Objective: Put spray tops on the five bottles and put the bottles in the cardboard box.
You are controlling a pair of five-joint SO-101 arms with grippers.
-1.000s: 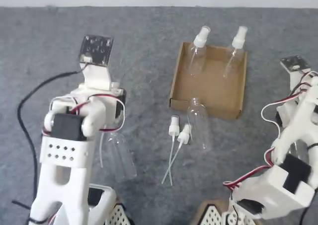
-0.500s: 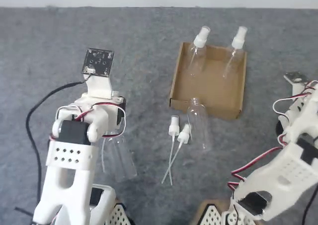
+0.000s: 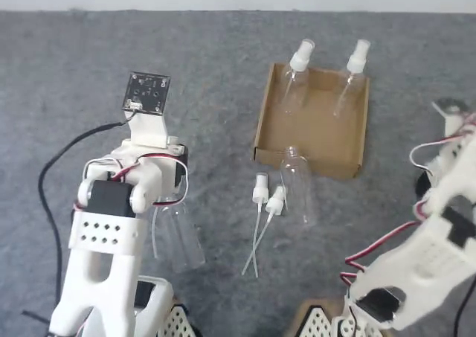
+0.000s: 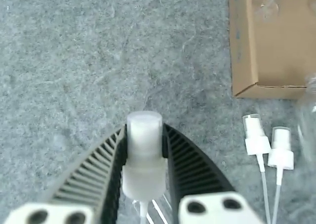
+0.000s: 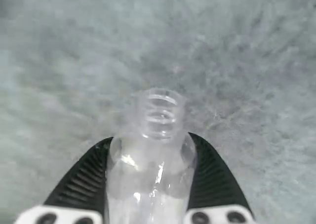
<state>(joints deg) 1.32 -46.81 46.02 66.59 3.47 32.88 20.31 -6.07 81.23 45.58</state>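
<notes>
A spray top (image 4: 143, 159) is pinched in the left gripper (image 4: 144, 135), with both ribbed fingers pressed against its sides, above the grey carpet (image 4: 74, 61). Over on the other side, an uncapped clear bottle (image 5: 157, 115) is gripped around its shoulders by the right gripper (image 5: 150, 142), open threaded neck pointing away from the wrist.

From the high view, the cardboard box (image 3: 268, 132) is seen toward the far side of the carpet, between the two arms. Two capped bottles (image 3: 296, 80) (image 3: 351, 80) are laid inside it side by side, white tops poking out over the far wall. A bare bottle (image 3: 299, 188) is lying just outside the box, neck up against the near wall. Right beside that, two loose spray tops (image 3: 260, 190) (image 3: 276, 201) are lying close together, tubes crossed toward the near edge. One more clear bottle (image 3: 180, 239) can be made out on the carpet, partly tucked under the left arm.
</notes>
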